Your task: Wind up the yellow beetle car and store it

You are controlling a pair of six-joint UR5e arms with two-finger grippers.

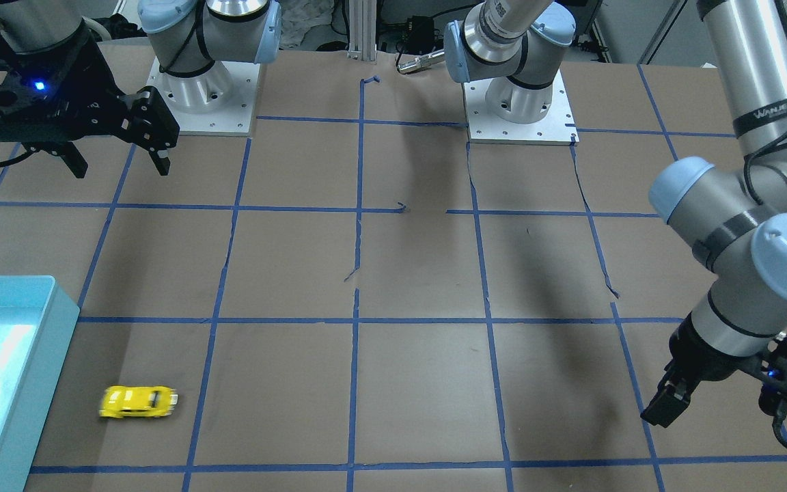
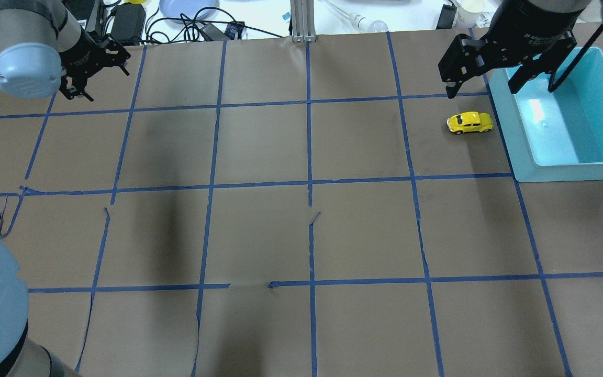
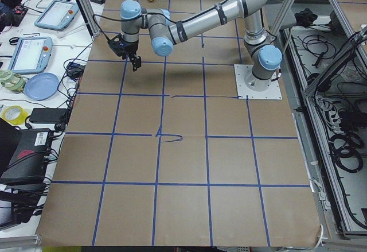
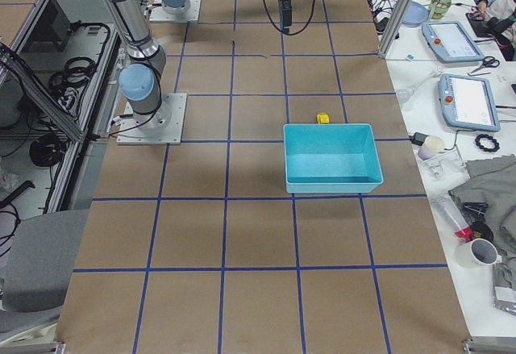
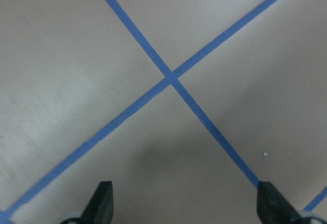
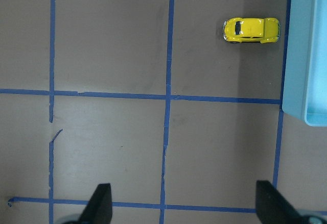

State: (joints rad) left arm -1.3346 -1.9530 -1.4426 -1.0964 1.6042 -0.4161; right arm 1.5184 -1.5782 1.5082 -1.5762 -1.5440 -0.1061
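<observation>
The car [image 2: 470, 122] is seen on its wheels on the table [image 2: 259, 235], just beside the outer wall of the bin [image 2: 573, 172] but not inside it. It is not touched by any gripper.

The right gripper [image 2: 482, 78] is held in the air near the car, above the table and the bin's corner. Its two fingers are spread wide apart and nothing is held between them. In its wrist view the car is shown ahead, well clear of the fingertips.

The left gripper [image 5: 186, 211] is kept at the opposite end of the table, well apart from the car. Its fingers are also spread apart with nothing between them, and only a crossing of tape [image 5: 168, 76] is seen below it.

Whether the car was wound up cannot be read from the pictures. In the front view its outline is smeared, which may mean that it is rolling, but this cannot be told for sure.

The storing is judged as not done, because the car is outside the bin. What is left, at the least: the car must be grasped, most likely by the right gripper as the closer one, lifted over the wall and released into the bin. If the winding is not done, it must be pulled back on the table first.
</observation>
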